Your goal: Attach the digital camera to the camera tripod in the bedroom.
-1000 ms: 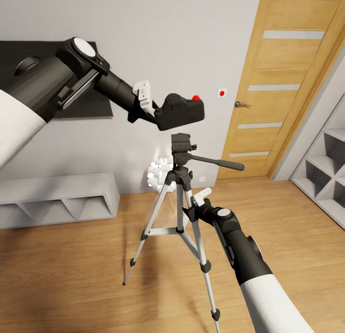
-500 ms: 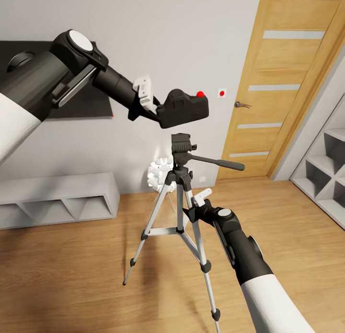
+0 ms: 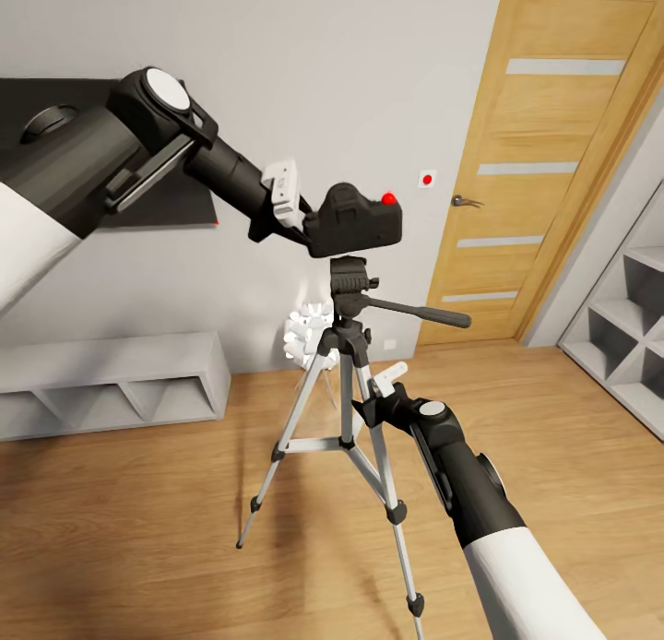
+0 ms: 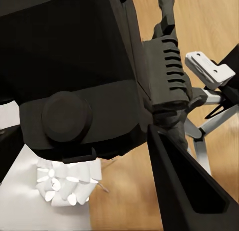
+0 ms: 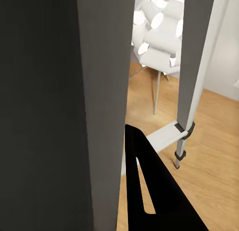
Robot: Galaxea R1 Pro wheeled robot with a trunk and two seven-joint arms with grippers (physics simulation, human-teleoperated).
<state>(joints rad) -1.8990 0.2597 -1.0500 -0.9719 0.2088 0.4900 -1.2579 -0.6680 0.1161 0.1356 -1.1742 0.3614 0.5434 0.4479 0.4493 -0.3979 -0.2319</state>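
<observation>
Bedroom with a wood floor (image 3: 138,529), grey wall and wooden door (image 3: 544,160); the tripod (image 3: 343,382) stood mid-room.

Nearest the robot, the right gripper (image 3: 373,402) was clamped on the tripod, just below its hub, beside one silver leg. Above the tripod's dark head, the left gripper (image 3: 300,218) held the black camera (image 3: 355,220) tight, its base right at the head plate; actual contact could not be told. Beyond the tripod stood a white lamp (image 3: 307,334) and, to its left against the wall, a low grey shelf (image 3: 111,382).
</observation>
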